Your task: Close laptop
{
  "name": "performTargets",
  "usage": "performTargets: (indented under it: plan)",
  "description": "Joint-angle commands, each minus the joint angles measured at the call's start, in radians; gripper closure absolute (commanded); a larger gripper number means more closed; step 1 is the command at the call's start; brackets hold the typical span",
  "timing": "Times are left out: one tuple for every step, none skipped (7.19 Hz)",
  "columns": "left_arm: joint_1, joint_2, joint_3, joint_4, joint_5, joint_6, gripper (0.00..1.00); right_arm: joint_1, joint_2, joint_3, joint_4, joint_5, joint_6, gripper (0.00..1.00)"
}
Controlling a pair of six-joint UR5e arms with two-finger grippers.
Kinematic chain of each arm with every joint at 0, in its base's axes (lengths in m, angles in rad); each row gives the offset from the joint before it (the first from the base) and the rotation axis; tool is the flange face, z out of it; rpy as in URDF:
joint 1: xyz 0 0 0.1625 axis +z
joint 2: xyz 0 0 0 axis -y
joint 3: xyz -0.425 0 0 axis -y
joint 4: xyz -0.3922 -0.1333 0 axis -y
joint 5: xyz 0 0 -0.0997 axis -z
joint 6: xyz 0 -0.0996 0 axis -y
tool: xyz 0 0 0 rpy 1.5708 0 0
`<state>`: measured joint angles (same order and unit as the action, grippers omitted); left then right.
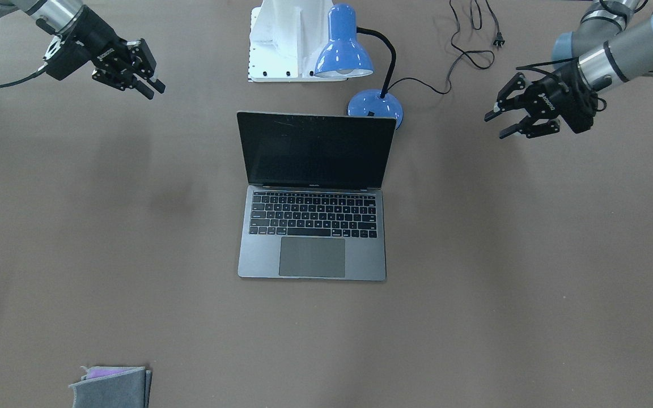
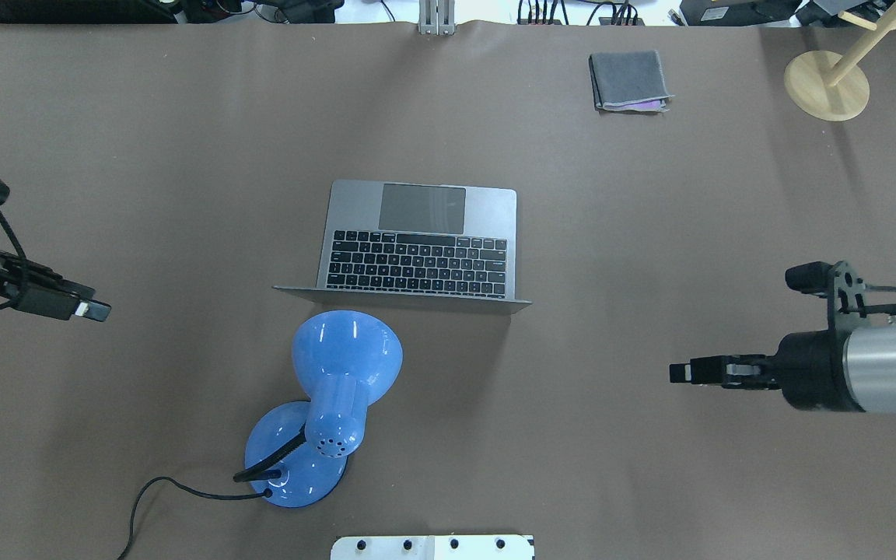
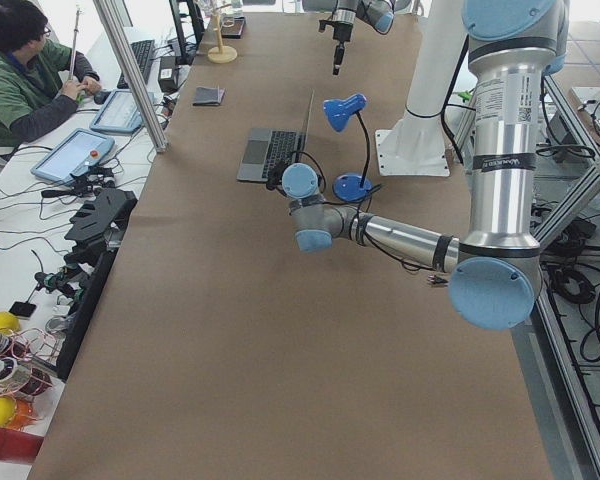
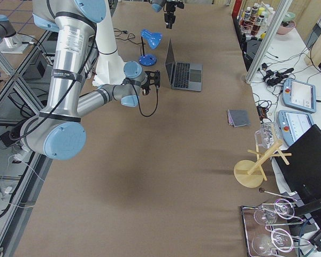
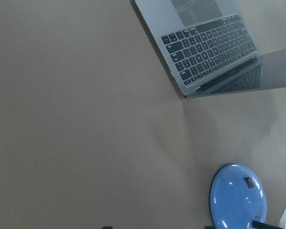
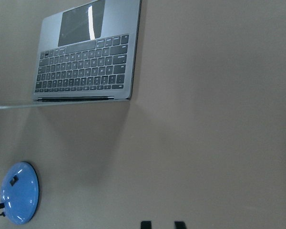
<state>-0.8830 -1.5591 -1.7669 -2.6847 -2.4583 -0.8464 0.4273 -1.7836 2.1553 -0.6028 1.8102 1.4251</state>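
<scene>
plainly laptop (image 1: pixel 313 226) open; bezel lettering (image 1: pixel 314 185) illegible.

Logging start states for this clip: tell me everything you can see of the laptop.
The laptop is thin, grey and metal-looking, with black keys, a large trackpad and a dark screen. It stands open, lid roughly upright, base flat on the brown table near its middle, keyboard facing away from the robot. A blue lamp stands close behind the lid.
</scene>
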Motion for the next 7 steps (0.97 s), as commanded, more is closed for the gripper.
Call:
performTargets:
  plan:
    - [0.141, -0.092, 0.000, -0.063, 0.129, -0.220, 1.00, -0.114, 0.114, 0.023, -0.119, -0.156, 0.056, 1.00]
    - [0.197, -0.116, 0.001, -0.063, 0.195, -0.243, 1.00, -0.124, 0.221, 0.028, -0.249, -0.176, 0.087, 1.00]
    - [0.228, -0.134, 0.001, -0.063, 0.235, -0.267, 1.00, -0.134, 0.293, 0.026, -0.343, -0.211, 0.096, 1.00]
    - [0.237, -0.160, 0.004, -0.061, 0.240, -0.293, 1.00, -0.142, 0.340, 0.025, -0.398, -0.221, 0.101, 1.00]
    - [0.251, -0.179, 0.006, -0.057, 0.251, -0.309, 1.00, -0.148, 0.383, 0.020, -0.457, -0.232, 0.110, 1.00]
    - [0.271, -0.193, 0.006, -0.057, 0.301, -0.325, 1.00, -0.148, 0.433, 0.018, -0.530, -0.242, 0.110, 1.00]
    - [0.280, -0.216, 0.012, -0.054, 0.312, -0.345, 1.00, -0.148, 0.458, 0.017, -0.570, -0.244, 0.113, 1.00]
